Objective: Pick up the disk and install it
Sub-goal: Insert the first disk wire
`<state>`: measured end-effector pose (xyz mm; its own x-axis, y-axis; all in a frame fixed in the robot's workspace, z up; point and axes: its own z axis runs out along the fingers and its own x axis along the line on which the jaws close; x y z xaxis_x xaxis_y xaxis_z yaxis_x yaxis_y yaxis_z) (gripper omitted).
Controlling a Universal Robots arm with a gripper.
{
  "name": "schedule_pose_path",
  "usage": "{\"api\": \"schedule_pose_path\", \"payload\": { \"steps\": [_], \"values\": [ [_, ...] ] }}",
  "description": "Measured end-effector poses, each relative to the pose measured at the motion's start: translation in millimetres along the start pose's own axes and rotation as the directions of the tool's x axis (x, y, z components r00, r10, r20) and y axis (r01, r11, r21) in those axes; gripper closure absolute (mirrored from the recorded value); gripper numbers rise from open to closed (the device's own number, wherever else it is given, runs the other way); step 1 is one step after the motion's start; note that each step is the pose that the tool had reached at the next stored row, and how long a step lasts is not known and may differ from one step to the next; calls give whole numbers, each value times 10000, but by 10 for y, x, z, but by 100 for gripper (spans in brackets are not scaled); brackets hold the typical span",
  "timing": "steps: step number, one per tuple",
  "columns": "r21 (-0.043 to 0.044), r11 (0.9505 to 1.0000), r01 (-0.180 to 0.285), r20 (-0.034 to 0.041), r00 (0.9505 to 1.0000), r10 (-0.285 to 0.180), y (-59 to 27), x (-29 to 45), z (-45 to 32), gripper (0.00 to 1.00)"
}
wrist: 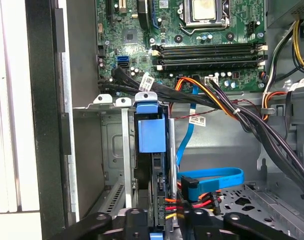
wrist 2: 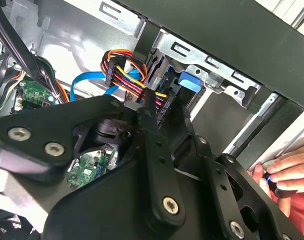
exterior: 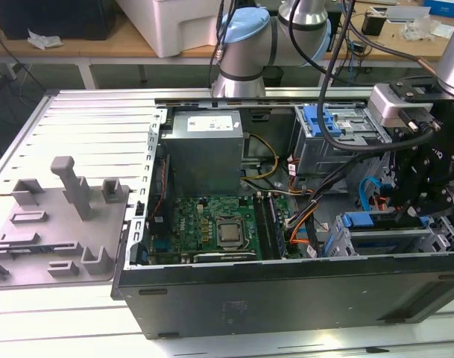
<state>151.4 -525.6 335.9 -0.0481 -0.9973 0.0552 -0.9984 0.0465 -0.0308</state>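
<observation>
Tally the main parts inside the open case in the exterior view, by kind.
Power supply: 1
Motherboard: 1
Processor: 1
Drive cages: 2
Total: 5

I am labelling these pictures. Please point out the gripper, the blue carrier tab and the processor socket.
gripper (wrist 2: 149, 102): second wrist view, between its fingertips.
blue carrier tab (wrist: 151, 134): first wrist view, flat front face.
processor socket (exterior: 229, 233): exterior view, centre of its metal lid.
</observation>
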Motion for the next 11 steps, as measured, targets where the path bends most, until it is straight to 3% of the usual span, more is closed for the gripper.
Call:
{"api": "schedule_pose_path", "payload": {
  "steps": [1,11],
  "values": [
    [0,10000,0,0,10000,0,0,0,0,64],
    [0,10000,1,-1,10000,-1,-1,5,-83,64]
  ]
}}
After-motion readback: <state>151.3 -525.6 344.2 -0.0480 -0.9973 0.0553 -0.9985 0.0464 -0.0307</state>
